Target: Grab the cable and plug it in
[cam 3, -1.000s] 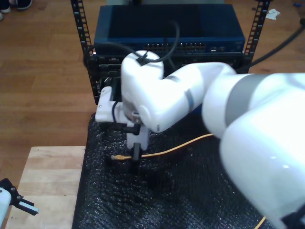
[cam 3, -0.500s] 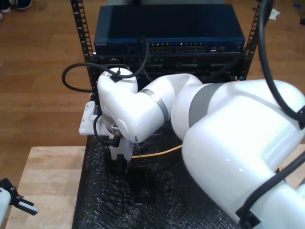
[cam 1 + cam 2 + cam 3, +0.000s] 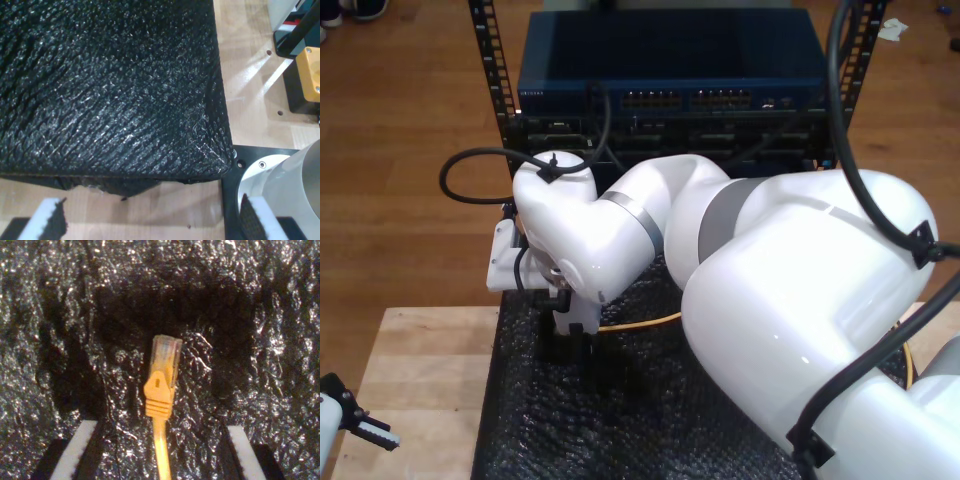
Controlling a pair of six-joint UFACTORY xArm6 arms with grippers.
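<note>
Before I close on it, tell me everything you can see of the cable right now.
The cable is thin, yellow-orange, ending in a small clear plastic plug behind a ribbed orange boot. It lies flat on the black bubbled mat, its plug end between the open jaws of my second gripper, neither pad touching it. In the exterior view it trails toward that view's right, disappearing behind the white arm.
</note>
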